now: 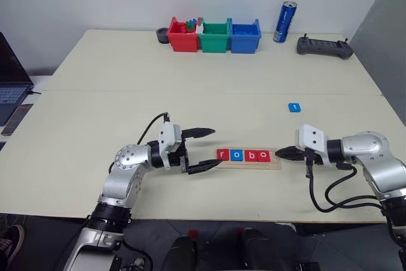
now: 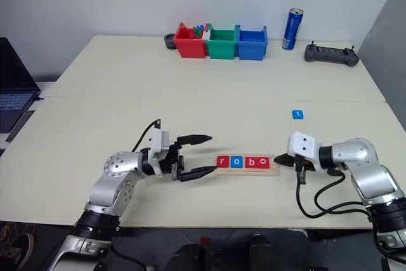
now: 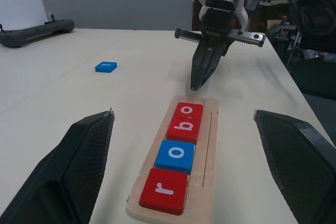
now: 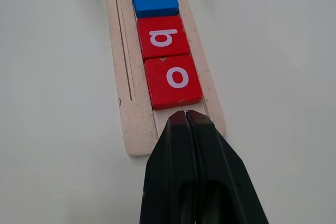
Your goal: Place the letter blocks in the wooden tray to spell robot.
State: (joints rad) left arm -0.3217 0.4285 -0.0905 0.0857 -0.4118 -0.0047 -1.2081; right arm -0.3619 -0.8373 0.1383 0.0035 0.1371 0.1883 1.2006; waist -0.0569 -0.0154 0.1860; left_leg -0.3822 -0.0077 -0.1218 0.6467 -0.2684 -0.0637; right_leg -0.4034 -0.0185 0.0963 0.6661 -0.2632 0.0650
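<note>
Wooden tray (image 1: 274,164) between open left gripper (image 1: 204,149) — closed right gripper (image 1: 283,153).

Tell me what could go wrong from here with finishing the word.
The blue t block still lies loose on the table, far from the wooden tray, so a poor pickup could drop it. The shut right claw sits at the tray's free end and might nudge it. The last slot beside the red o is tight; the t could land crooked.
</note>
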